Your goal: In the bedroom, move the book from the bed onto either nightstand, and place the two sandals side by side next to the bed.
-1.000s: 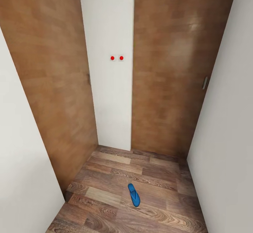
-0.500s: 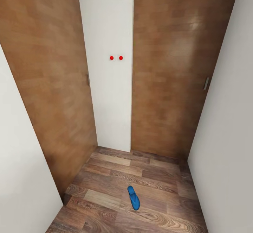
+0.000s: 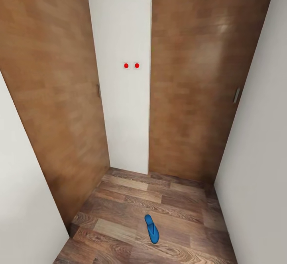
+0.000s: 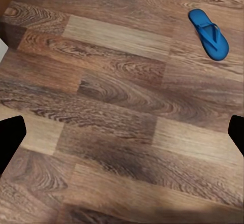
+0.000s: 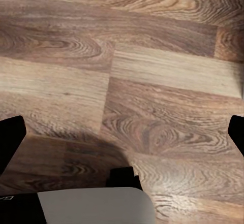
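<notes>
One bright blue sandal (image 3: 151,229) lies flat on the brown wood-plank floor (image 3: 119,204) of a narrow passage, low in the head view. In the left wrist view the same sandal (image 4: 209,33) lies well beyond my left gripper (image 4: 123,135), which is open with nothing between its dark fingertips (image 4: 11,136). My right gripper (image 5: 123,135) is also open, hanging over bare floor planks. The book, the bed and the nightstand are out of view.
White walls (image 3: 28,200) close in on both sides. Ahead stand two wooden doors (image 3: 56,96) (image 3: 199,80) with a white wall strip (image 3: 127,108) between them carrying two red dots (image 3: 131,65). A grey-white part of the robot (image 5: 94,206) shows in the right wrist view.
The whole head view has shifted a little: the camera has moved closer to the doors. The sandal sits slightly lower in the picture, but nothing in the scene has moved.
</notes>
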Tool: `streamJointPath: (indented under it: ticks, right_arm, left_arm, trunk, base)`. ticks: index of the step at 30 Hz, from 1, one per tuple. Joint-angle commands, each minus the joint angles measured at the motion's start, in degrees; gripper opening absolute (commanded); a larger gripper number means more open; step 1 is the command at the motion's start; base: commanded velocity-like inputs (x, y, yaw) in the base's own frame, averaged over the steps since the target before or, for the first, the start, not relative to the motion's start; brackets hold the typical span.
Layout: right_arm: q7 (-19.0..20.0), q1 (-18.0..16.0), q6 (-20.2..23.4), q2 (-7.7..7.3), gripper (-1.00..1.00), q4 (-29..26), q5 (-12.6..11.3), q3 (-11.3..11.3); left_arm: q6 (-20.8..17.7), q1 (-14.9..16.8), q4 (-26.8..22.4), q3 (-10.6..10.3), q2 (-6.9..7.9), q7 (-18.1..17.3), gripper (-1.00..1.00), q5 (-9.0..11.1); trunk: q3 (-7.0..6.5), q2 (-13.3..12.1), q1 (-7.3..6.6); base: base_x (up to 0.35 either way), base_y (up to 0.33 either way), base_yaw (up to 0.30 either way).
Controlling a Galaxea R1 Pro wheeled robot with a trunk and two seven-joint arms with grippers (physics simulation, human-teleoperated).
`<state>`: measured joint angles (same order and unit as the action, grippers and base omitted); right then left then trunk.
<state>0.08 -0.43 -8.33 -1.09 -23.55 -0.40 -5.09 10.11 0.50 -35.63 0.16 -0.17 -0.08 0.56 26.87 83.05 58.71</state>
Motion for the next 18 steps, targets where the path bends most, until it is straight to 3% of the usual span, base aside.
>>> streamJointPath:
  ticks: [1, 13, 18]
  right_arm:
    - [0.01, -0.03, -0.19, 0.02, 1.0, 0.05, -0.04, -0.12]
    - [0.01, -0.03, -0.19, 0.02, 1.0, 0.14, -0.04, -0.11]
    - [0.01, -0.02, -0.19, -0.01, 1.0, 0.17, -0.02, -0.13]
  left_arm:
    - [0.17, 0.03, 0.03, 0.02, -0.01, -0.01, 1.0, 0.06]
    - [0.17, 0.03, 0.03, 0.02, -0.01, -0.01, 1.0, 0.06]
    - [0.17, 0.03, 0.02, 0.02, -0.01, -0.01, 1.0, 0.06]
  trunk:
    - [0.06, 0.03, 0.02]
    - [0.06, 0.03, 0.02]
    - [0.06, 0.03, 0.02]
  base:
    - [0.192, 0.0, 0.0]
    - [0.045, 0.0, 0.0]
    - [0.225, 0.0, 0.0]
